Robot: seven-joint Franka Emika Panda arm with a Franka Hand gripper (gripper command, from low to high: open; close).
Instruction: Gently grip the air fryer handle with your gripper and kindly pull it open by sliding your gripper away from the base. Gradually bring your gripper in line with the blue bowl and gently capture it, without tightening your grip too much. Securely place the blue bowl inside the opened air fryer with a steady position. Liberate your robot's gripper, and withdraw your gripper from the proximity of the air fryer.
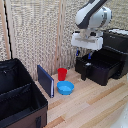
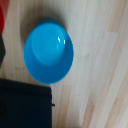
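No writing shows on the blue bowl (image 2: 48, 52) or air fryer (image 1: 107, 59).

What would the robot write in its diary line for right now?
phase: drawer pulled open | air fryer: open, basket empty | blue bowl: on table, untouched | gripper: above table near blue bowl, holding nothing seen, jaws unclear | next: likely go to bowl

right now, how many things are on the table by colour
blue: 2, the blue bowl and an upright dark-blue panel
red: 1, a small cup
black: 2, the air fryer with its drawer pulled out, and a fabric case
total: 5
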